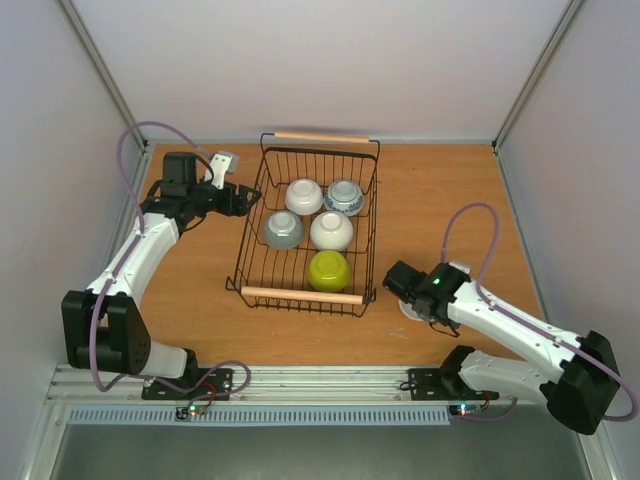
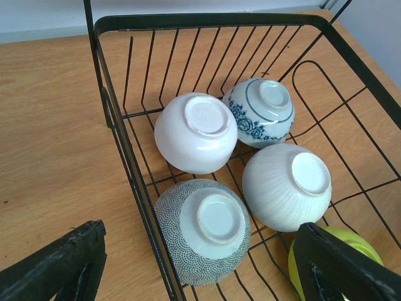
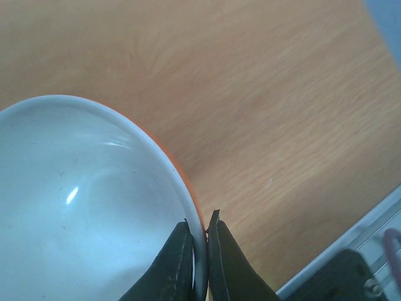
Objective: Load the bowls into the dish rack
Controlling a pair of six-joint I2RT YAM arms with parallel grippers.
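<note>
Evidently the step in hand is lifting the last bowl. From above, the dish rack (image 1: 262,293) holds five bowls bottom-up: white bowl (image 1: 303,195), blue-patterned bowl (image 1: 344,196), grey bowl (image 1: 282,230), second white bowl (image 1: 331,230) and yellow-green bowl (image 1: 329,270). The right gripper (image 1: 405,292) sits over the orange bowl (image 1: 409,311), which is already off the table just right of the rack's near right corner. The left gripper (image 1: 238,197) hovers beside the rack's left wall.

Through the left wrist camera its jaws gape wide and carry nothing, with the rack's left wall between them.

Through the right wrist camera the right fingers (image 3: 178,257) are clamped on the orange bowl's rim, one inside and one outside. A rim pinch is thin, so I would raise the bowl further straight up, clear the rack's near handle (image 1: 300,295), and set it in the free spot left of the yellow-green bowl.
</note>
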